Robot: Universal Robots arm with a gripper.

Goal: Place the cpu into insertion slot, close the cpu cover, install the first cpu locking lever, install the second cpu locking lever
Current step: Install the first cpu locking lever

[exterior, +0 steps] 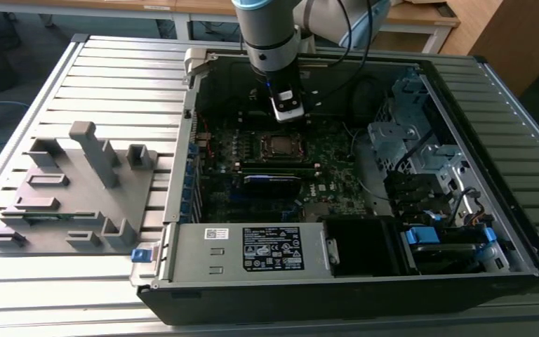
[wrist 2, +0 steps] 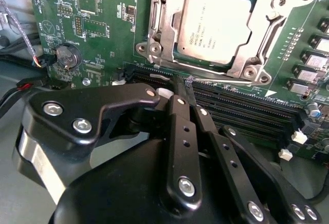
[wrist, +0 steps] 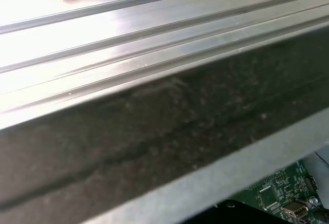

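A ribbed metal surface [exterior: 110, 77] fills the foreground. Beyond it stand wooden desks [exterior: 420, 14]. A wooden cabinet [exterior: 518, 35] sits at the exterior view's right.

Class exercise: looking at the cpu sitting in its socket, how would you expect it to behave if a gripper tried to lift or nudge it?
The cpu looks flat and rigid, so probably stiff, not floppy. Its smooth metal top may be slippery to pinch. It sits low inside the cpu cover frame, so a nudge likely would not slide it.
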